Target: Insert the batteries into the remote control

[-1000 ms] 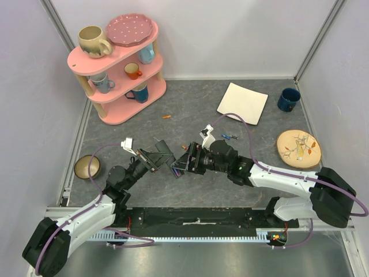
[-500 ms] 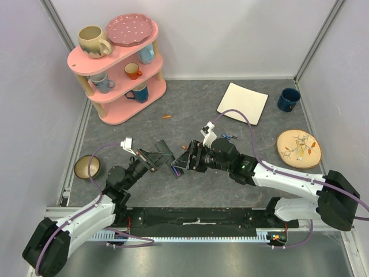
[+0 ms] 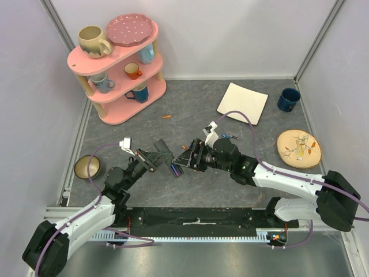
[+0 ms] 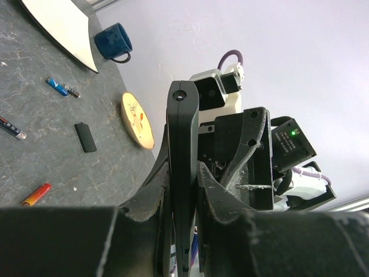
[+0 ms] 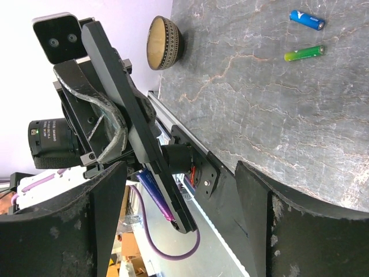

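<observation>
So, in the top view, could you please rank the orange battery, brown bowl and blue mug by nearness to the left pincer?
1. orange battery, just beyond the left pincer.
2. brown bowl, near left edge.
3. blue mug, far right corner.

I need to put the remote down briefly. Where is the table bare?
Bare: the back strip between the pink shelf and the white plate, save one orange battery. Crowded: mid-table around the remote, and the loose batteries near the plate.
</observation>
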Controlling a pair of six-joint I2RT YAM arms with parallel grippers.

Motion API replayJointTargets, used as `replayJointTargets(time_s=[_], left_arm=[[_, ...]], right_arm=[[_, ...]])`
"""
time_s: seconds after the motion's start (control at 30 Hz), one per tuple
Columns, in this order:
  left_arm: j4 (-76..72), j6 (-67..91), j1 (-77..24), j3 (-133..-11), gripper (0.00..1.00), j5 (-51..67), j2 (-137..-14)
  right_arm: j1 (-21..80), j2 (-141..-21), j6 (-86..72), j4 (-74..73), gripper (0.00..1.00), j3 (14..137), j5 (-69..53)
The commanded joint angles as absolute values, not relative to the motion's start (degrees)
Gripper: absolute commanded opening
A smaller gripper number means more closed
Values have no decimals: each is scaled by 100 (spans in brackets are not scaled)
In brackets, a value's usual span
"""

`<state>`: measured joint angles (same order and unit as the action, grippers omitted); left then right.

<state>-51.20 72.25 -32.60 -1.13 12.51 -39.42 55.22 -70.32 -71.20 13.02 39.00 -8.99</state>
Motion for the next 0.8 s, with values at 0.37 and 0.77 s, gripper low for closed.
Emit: replayJointTargets(time_s=[0.37, 0.77], left_arm=[[-5563, 7277, -3270, 229, 2, 1187, -3876], [-5590, 7312, -3270, 193, 2, 1151, -3867]], right_arm=[[5484, -7225, -7330, 1670, 82, 3771, -1002], [5484, -7321, -7330, 1661, 81, 3709, -1072]])
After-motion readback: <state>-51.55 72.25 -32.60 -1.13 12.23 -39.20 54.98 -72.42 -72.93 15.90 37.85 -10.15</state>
